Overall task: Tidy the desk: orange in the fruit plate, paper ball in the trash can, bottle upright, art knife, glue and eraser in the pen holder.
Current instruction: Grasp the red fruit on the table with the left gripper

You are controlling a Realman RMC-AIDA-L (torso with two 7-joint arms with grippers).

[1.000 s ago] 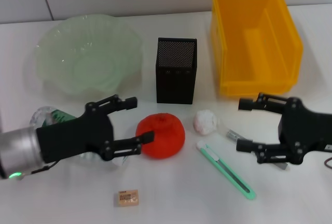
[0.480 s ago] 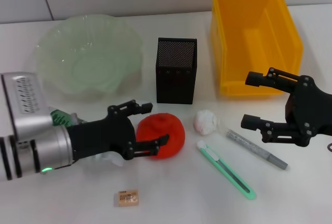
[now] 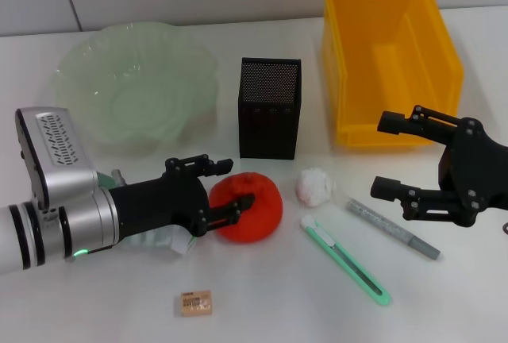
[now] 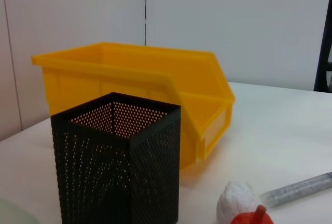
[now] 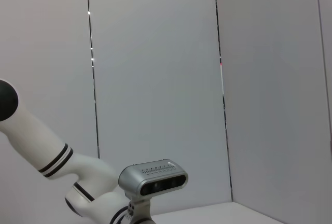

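- The orange (image 3: 248, 206) is being straddled by the left hand (image 3: 230, 185), which is being held spread wide with one finger behind the fruit and one across its front; whether the pads are pressing on it cannot be told, and the fruit is lying on the tabletop (image 3: 278, 303), so nothing is judged as gripped yet.
- The right hand (image 3: 383, 156) is being held open and empty above the tabletop, just in front of the yellow bin (image 3: 389, 57), taken to be the trash can, and beside the glue stick (image 3: 391, 228).
- Nothing is judged as done so far; the green fruit plate (image 3: 135, 89), well behind the orange, is being left empty, and no paper is seen in the bin.
- The paper ball (image 3: 314, 186) is lying between the orange and the glue stick; the green art knife (image 3: 345, 260) is lying flat just in front of it; the eraser (image 3: 194, 302) is lying near the front edge.
- The black mesh pen holder (image 3: 270, 109) is standing with nothing visibly in it.
- The bottle (image 3: 99, 178) is being mostly hidden under the left arm; it is judged as lying down, not yet set upright.
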